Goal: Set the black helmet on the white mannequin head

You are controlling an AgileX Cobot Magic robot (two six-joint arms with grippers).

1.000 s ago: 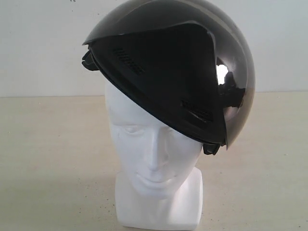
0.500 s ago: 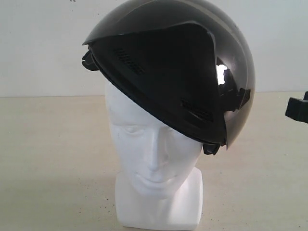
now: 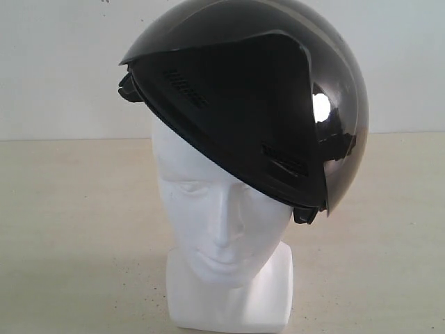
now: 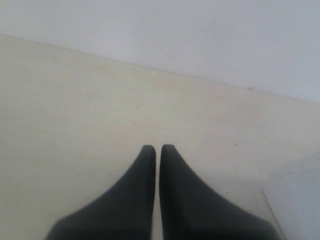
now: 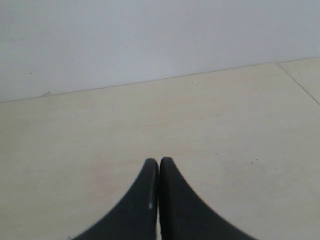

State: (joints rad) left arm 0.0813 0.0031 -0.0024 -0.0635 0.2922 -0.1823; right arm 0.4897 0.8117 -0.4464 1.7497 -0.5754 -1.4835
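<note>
Exterior view: the black helmet (image 3: 243, 104) sits tilted on the white mannequin head (image 3: 222, 236), which stands on the table (image 3: 69, 229). Only the left wrist view shows the left gripper (image 4: 158, 150), its fingers almost touching and holding nothing. Only the right wrist view shows the right gripper (image 5: 159, 162), its fingers together and holding nothing.

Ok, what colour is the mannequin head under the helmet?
The mannequin head is plain white, clearest in the exterior view.

Left gripper (image 4: 158, 148), right gripper (image 5: 159, 161): jaws together
</note>
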